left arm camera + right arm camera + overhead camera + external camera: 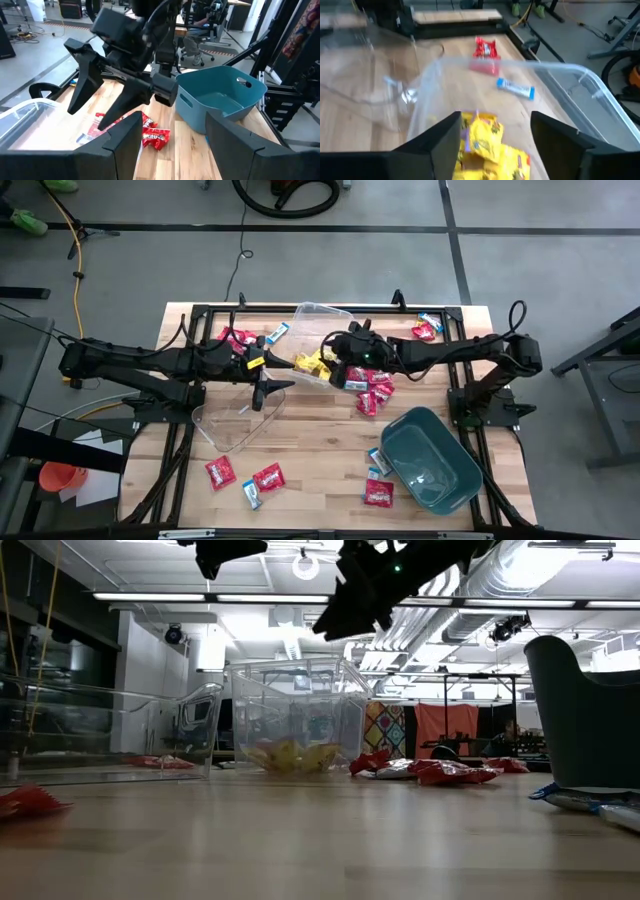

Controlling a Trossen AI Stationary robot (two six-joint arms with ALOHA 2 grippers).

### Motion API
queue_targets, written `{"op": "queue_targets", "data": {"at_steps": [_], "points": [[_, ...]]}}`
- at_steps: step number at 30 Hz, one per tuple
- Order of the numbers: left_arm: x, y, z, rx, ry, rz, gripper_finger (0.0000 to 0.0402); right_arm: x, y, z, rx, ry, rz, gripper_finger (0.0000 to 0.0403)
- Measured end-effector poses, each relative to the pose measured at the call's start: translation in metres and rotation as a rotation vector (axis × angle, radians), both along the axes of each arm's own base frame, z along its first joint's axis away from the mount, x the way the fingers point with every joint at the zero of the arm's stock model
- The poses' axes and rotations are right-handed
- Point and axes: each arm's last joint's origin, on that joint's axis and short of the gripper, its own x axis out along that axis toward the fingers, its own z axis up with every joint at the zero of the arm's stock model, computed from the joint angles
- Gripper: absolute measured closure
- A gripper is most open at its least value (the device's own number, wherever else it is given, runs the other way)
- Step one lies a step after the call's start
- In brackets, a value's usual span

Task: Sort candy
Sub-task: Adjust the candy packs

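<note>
Candy packets lie scattered over the wooden worktop (320, 480) in the high view: yellow packets (312, 364) sit inside a clear tub (318, 330) just beside the right pincer (330, 362), red packets (374, 390) are heaped directly under that arm's wrist, and more red ones (222, 471) lie well apart from both pincers near the front edge. The left pincer (262, 385) hangs over the rim of a second clear tub (235, 423), its fingers spread apart and nothing between them. A teal bin (430, 458) stands well away from the right pincer, with blue-and-white packets (379, 460) touching its side. In the low view both arms hang dark above the worktop; the yellow packets (290, 756) rest on the floor of the middle clear tub (295, 710), below the right pincer (350, 605), and red packets (440, 771) lie just beside that tub. The left wrist view looks past the left pincer's parted fingers (125, 145) at the right pincer (95, 102), whose fingers stand wide with nothing held; a red packet (155, 137) lies between them and the teal bin (220, 97). The right wrist view shows its own fingers (445, 140) apart and empty, yellow packets (487, 137) lying loose in the tub right ahead of them, and a red packet (485, 50) and a blue-and-white one (516, 89) on the worktop beyond the tub's far wall.
</note>
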Motion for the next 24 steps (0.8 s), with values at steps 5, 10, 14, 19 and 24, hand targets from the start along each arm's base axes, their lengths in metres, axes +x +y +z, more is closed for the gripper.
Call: {"op": "queue_targets", "data": {"at_steps": [5,10,14,19,24], "points": [[0.000,0.000,0.000,0.021,0.001,-0.004,0.0197,-0.015,0.002,0.005,-0.052,0.110,0.037,0.0158],[0.000,0.002,0.000,0.085,0.005,0.044,0.0197,-0.039,0.004,0.020,-0.065,0.178,0.051,0.0157],[0.000,0.005,0.000,0.164,0.014,0.104,0.0197,-0.059,0.006,0.033,-0.081,0.215,0.031,0.0157],[-0.001,0.006,0.000,0.259,0.030,0.115,0.0197,-0.077,0.005,0.043,-0.144,0.255,-0.031,0.0157],[-0.001,0.006,0.000,0.366,0.053,0.103,0.0197,-0.081,-0.001,0.047,-0.192,0.266,-0.056,0.0157]]}}
